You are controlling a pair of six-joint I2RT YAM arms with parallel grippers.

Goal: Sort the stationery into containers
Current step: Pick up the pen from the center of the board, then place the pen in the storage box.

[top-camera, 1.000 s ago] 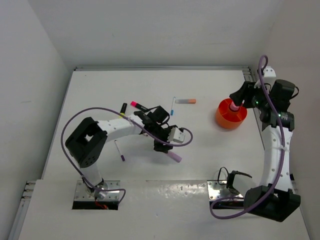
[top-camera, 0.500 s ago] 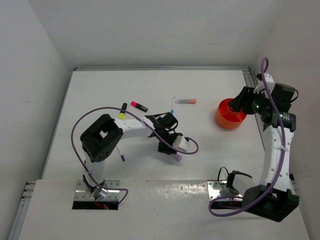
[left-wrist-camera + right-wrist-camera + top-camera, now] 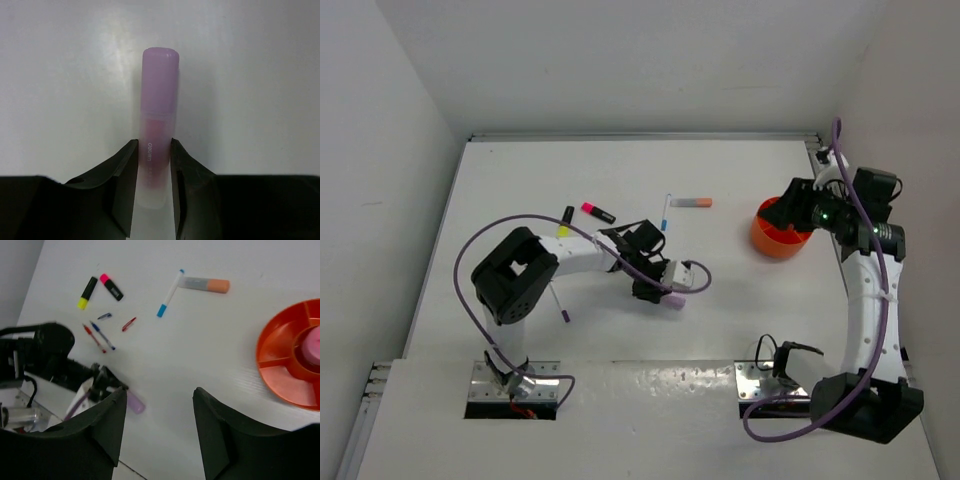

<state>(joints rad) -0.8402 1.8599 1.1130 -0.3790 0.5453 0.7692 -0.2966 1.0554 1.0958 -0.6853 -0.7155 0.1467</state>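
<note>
Counter [image 3: 740, 180]: plain white, seen from above.
Left end effector [image 3: 152, 146]: we see it clenched on the lilac marker [image 3: 159, 90], gripping low on the clear barrel. The marker is mid-counter, well apart from the orange bowl [image 3: 280, 385].
Right end effector [image 3: 159, 392]: released and empty, near the bowl.
Risk: we judge the round barrel could pivot or slip in transit, because the grip sits near one end.

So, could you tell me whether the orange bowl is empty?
Not empty: a pink-capped item sits in the centre of the orange bowl.
</note>
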